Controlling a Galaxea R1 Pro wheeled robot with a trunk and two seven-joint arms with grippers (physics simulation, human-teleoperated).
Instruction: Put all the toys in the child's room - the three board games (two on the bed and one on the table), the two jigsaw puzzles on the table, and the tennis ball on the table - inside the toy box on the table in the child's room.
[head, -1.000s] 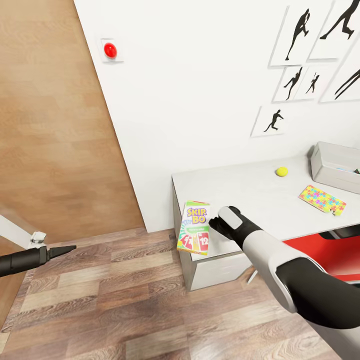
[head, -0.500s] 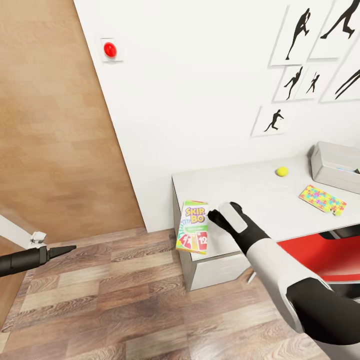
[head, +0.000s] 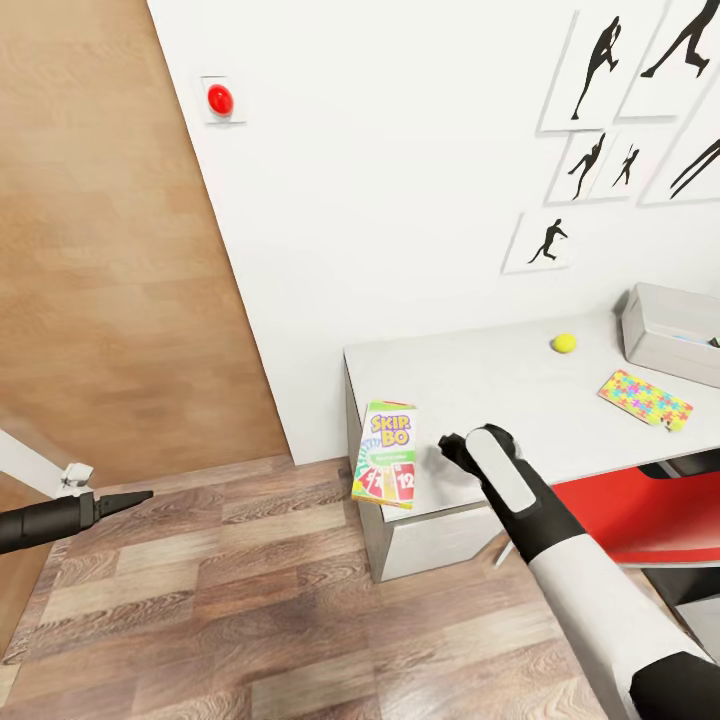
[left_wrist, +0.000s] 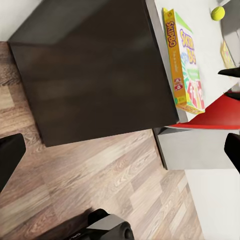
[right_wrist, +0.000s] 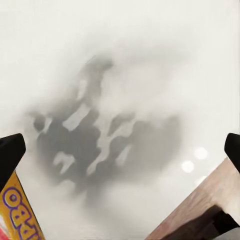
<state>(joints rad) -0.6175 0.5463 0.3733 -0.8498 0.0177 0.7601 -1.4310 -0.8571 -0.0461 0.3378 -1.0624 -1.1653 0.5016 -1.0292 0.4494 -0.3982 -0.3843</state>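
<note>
Roughly, by size:

- Surface (head: 480, 375): 1, pale grey, against white wall; carries all items below.
- Toy box (head: 672, 333): 1, light grey, far right end of surface, partly cut off by frame edge. Contents can't be judged.
- Board game (head: 388, 453): 1 in view, Skip-Bo, lying flat at near left corner of surface, one end overhanging the left edge. Judged: stiff card box, light, smooth printed faces so likely slippery; best taken across the short width by its side edges, or by the overhanging end. Could tip off the surface if nudged outward.
- Puzzle (head: 645, 398): 1 in view, multicolour sheet, flat, near toy box. Judged: thin, hard to pinch; may need sliding to an edge.
- Ball (head: 563, 343): 1, yellow-green, betw. game and toy box, apart from both. Judged: light, will roll.
- Right tool (head: 451, 447): just beside game, not touching; in wrist view fingers (right_wrist: 11, 150) spread wide, nothing held.
- Left tool (head: 130, 497): high over floor, well away from surface; wrist view shows fingers (left_wrist: 10, 152) parted, nothing betw. them.
</note>
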